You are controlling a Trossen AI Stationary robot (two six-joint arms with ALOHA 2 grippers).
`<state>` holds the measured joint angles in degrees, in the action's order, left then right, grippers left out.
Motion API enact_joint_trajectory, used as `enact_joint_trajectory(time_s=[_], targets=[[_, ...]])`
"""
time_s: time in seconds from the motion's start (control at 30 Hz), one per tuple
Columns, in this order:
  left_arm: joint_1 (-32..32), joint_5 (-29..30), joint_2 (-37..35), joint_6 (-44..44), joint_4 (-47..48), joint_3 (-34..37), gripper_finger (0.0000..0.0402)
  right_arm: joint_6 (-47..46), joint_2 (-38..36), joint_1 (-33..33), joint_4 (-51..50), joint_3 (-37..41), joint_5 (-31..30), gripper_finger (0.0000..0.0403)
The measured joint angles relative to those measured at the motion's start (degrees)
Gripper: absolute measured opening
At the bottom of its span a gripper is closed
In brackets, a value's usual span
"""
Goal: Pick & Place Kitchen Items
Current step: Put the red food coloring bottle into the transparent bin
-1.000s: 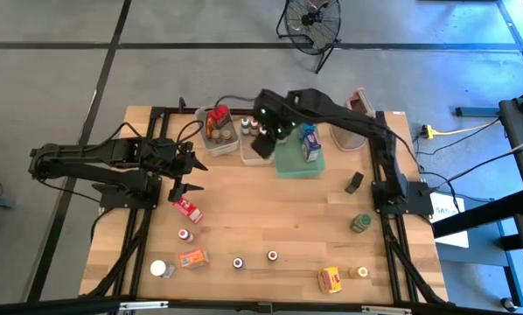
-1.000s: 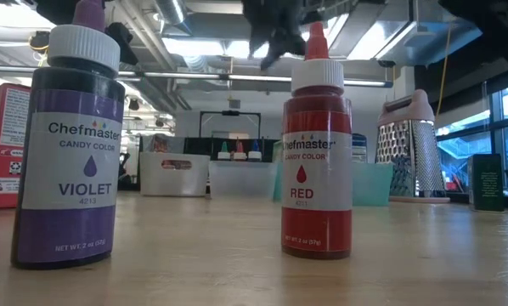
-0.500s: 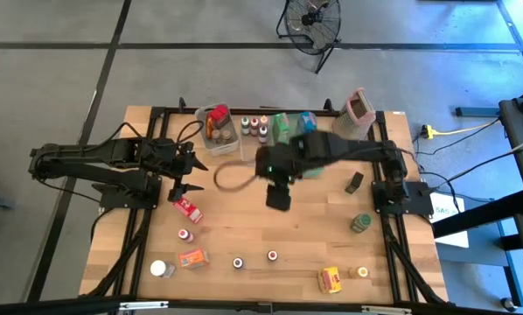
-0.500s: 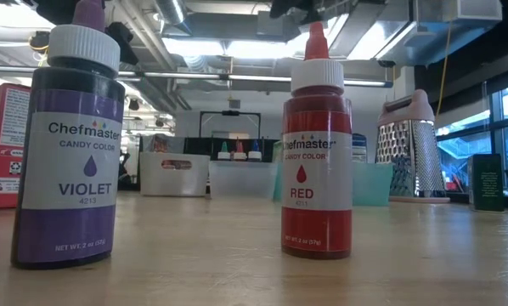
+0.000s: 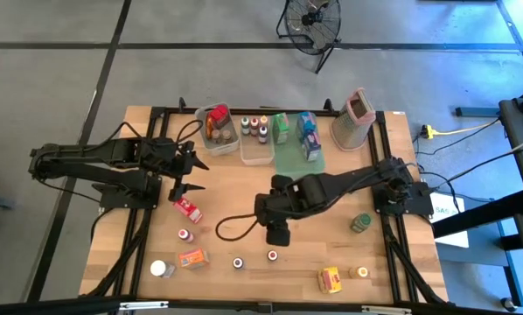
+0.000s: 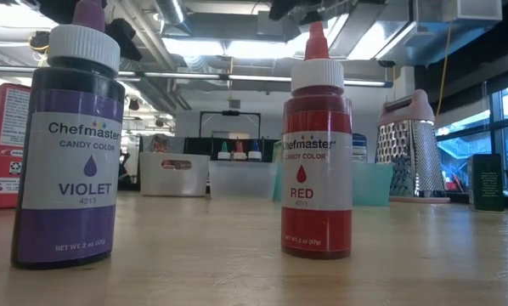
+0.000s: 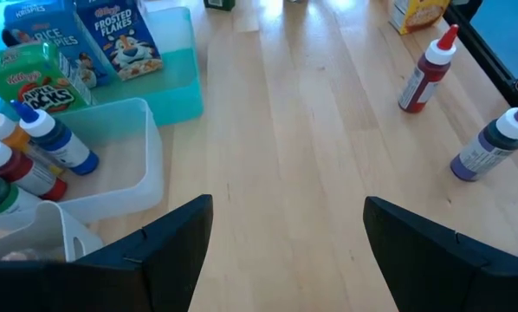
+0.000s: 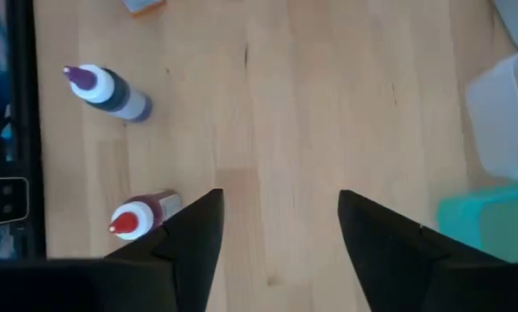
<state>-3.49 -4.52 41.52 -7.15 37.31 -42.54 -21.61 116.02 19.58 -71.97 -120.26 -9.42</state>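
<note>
Kitchen items lie scattered on the wooden table. Near the front edge stand a red bottle (image 5: 273, 255) (image 8: 142, 217) and a violet bottle (image 5: 238, 262) (image 8: 107, 91), both upright on their bases. My right gripper (image 5: 276, 236) (image 8: 276, 234) hovers open above the bare wood, just on the far side of the red bottle, with nothing between its fingers. My left gripper (image 5: 194, 175) (image 7: 285, 251) waits open at the table's left, above a small red box (image 5: 189, 208).
Along the far edge stand two clear bins (image 5: 218, 129) (image 5: 255, 140) with bottles, a green tray (image 5: 296, 157) with cereal boxes and a metal grater (image 5: 353, 118). Loose items: an orange packet (image 5: 192, 258), a yellow box (image 5: 331, 279), a green jar (image 5: 360, 223), a dark box (image 5: 355, 182).
My right gripper has swung from above the bins at the far edge toward the near edge, sinking a little. It now hangs over the middle of the table near the red bottle. No item has moved.
</note>
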Motion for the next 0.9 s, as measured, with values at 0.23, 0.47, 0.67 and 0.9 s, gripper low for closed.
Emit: enact_joint_trajectory(time_s=[0.23,0.47,0.67,0.9], targets=[[0.0,0.0,0.0,-0.7,0.0,0.0,0.0294,2.9,0.0,1.9,0.9,0.1,0.1,0.0275],[0.0,0.0,0.0,-0.7,0.0,0.0,0.0294,10.6,0.5,6.8,1.3,0.1,0.5,0.0279],[0.0,0.0,0.0,-0.7,-0.3,0.0,0.0295,10.9,2.3,9.0,4.4,0.0,0.6,0.0277],[0.0,0.0,0.4,-0.6,-0.5,0.1,0.0295,10.5,5.0,9.8,4.4,0.1,2.9,0.0277]])
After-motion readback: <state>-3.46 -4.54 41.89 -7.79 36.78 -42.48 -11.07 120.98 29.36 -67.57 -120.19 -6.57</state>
